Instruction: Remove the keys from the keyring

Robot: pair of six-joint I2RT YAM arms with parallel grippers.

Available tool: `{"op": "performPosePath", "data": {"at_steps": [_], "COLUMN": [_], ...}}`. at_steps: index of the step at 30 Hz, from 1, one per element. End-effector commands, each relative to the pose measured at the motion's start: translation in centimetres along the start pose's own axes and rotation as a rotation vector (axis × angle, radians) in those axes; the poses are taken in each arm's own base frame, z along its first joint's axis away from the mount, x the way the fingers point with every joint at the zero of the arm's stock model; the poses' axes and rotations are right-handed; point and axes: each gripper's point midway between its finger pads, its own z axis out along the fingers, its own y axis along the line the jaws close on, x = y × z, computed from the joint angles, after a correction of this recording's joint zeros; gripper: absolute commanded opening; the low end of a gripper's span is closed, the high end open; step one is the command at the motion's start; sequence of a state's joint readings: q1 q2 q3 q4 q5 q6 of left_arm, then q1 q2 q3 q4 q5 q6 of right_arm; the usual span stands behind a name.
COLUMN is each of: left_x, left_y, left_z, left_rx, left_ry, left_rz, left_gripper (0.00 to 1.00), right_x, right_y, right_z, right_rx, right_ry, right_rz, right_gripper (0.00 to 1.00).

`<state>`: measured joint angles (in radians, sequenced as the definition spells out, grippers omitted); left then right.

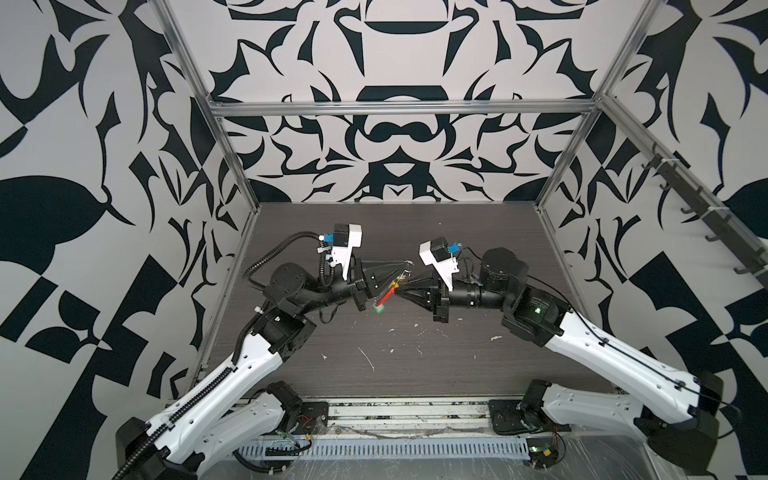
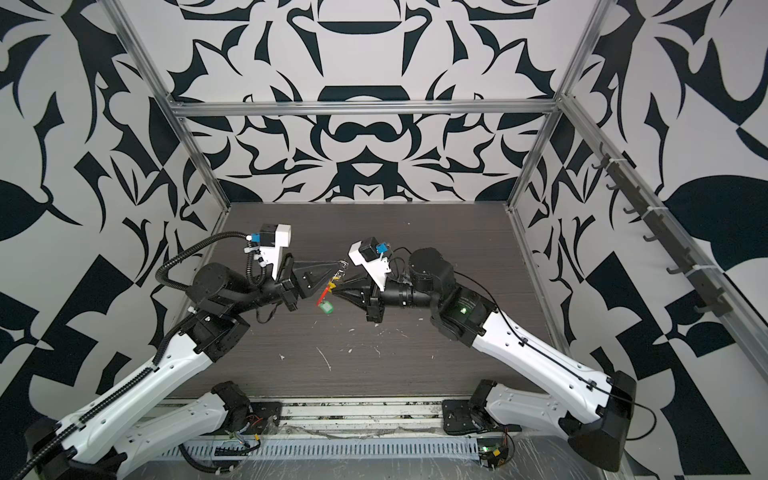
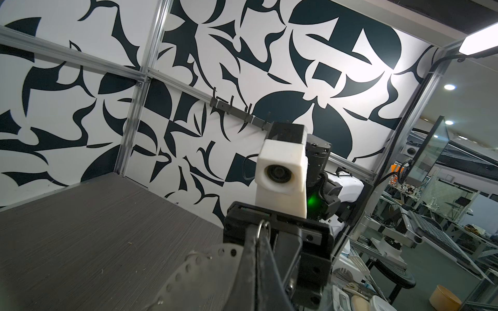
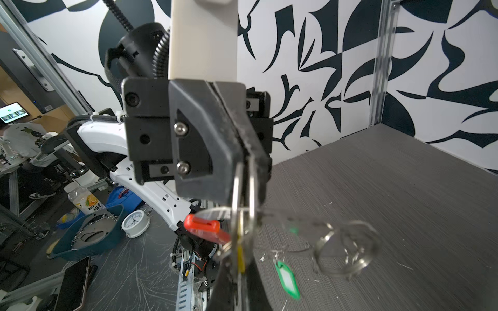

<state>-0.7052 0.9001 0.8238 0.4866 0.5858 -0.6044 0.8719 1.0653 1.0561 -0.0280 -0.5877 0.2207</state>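
At the centre of both top views, the left tool [image 1: 404, 266] clamps the keyring [image 1: 385, 296] above the surface [image 1: 415, 357], the right tool [image 1: 398, 291] pinches the yellow key [image 4: 239, 258], and the green key [image 1: 379, 308] dangles beneath.

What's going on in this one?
Both arms meet in mid-air above the table. The left gripper is shut on the keyring, whose red key hangs below it. The right gripper appears to pinch the yellow key, which looks not yet off the ring. The green key dangles from the ring too.
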Motion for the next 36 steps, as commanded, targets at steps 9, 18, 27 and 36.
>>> {"op": "performPosePath", "data": {"at_steps": [9,18,27,36], "left_x": [-0.9,-0.7,-0.7,-1.0], "left_y": [-0.4,0.0,0.2,0.8], "left_z": [-0.9,-0.8,-0.9,-1.3], "left_rx": [-0.036,-0.049,-0.059,-0.105], "left_ry": [-0.039,-0.033,-0.039,-0.072], "left_rz": [0.057,0.047,0.046,0.048], "left_gripper": [0.00,0.00,0.00,0.00], "right_x": [-3.0,-7.4,-9.8,-8.6], "right_y": [1.8,2.7,0.7,0.7], "right_z": [-4.5,-4.8,-4.1,-2.6], "right_rx": [0.099,0.030,0.013,-0.068], "right_ry": [-0.097,-0.208,-0.262,-0.220], "right_rz": [-0.129,-0.146,-0.079,-0.027], "right_gripper": [0.51,0.52,0.52,0.42]}}
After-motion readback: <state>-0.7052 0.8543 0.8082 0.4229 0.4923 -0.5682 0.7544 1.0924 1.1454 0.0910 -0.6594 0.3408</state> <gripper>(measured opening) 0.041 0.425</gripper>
